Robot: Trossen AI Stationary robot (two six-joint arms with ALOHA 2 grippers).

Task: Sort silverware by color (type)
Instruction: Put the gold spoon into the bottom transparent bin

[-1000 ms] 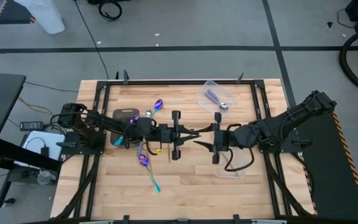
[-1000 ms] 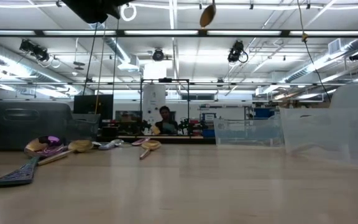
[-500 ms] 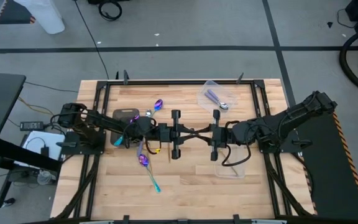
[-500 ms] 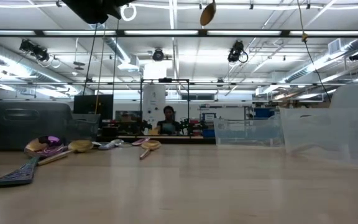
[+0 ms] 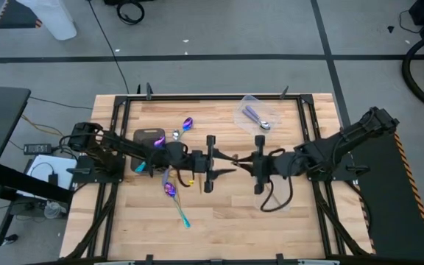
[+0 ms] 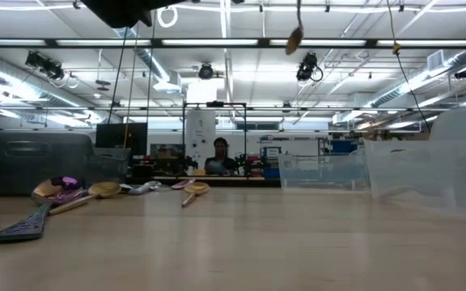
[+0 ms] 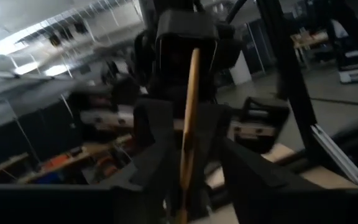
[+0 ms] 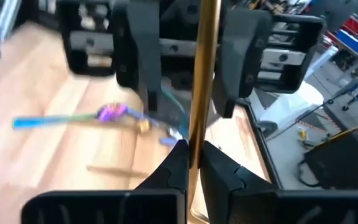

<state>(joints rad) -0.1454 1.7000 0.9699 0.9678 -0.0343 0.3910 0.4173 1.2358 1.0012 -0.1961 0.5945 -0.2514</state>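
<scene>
While both arms reach toward each other above the table (image 5: 219, 221), right gripper (image 8: 190, 155) pinching a gold spoon (image 8: 202, 74) upright, left gripper (image 5: 225, 163) parted around it, facing.

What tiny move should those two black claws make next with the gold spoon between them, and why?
Probably the right gripper should draw back toward its own side, carrying the thin gold spoon away. Its fingers are pinched on the handle, while the left gripper stands open around the spoon, so the hand-over in mid-air above the wooden table looks done.
</scene>
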